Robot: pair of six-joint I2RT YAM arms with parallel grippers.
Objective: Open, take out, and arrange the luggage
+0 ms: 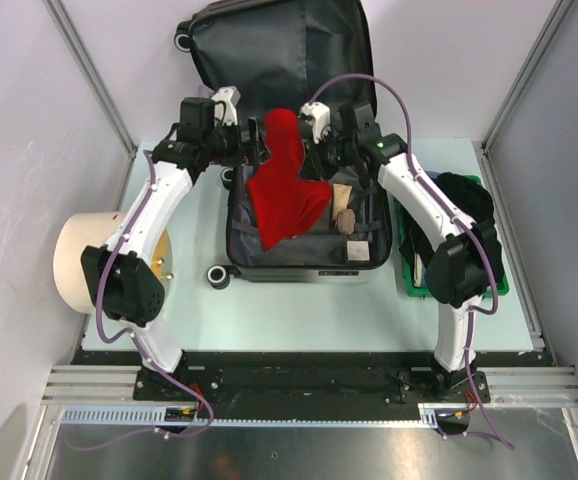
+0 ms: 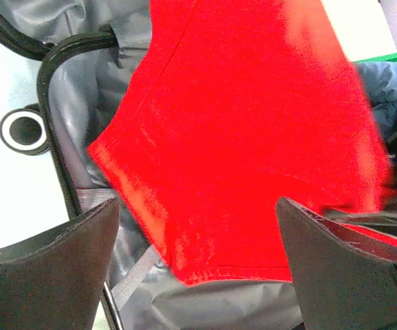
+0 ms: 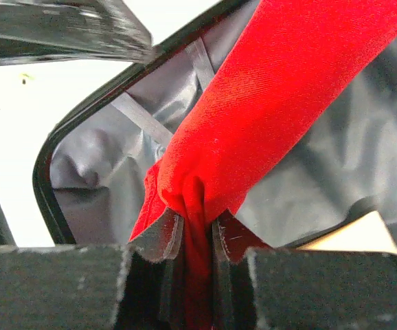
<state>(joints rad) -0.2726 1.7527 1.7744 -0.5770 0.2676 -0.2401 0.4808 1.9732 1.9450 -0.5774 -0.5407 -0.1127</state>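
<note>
Red cloth (image 1: 287,190): soft, limp, likely light; best pinched at a bunched fold | right gripper (image 3: 193,223): clamped on its gathered end | left gripper (image 2: 197,206): spread wide, holding nothing, cloth just beyond | luggage (image 1: 269,50): open beneath both grippers, shell likely stiff, wheels may roll

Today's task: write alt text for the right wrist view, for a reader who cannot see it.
The right end effector is shut on a bunched fold of red cloth, which stretches up and to the right. Behind it lies the open luggage, its grey lining crossed by straps.
</note>
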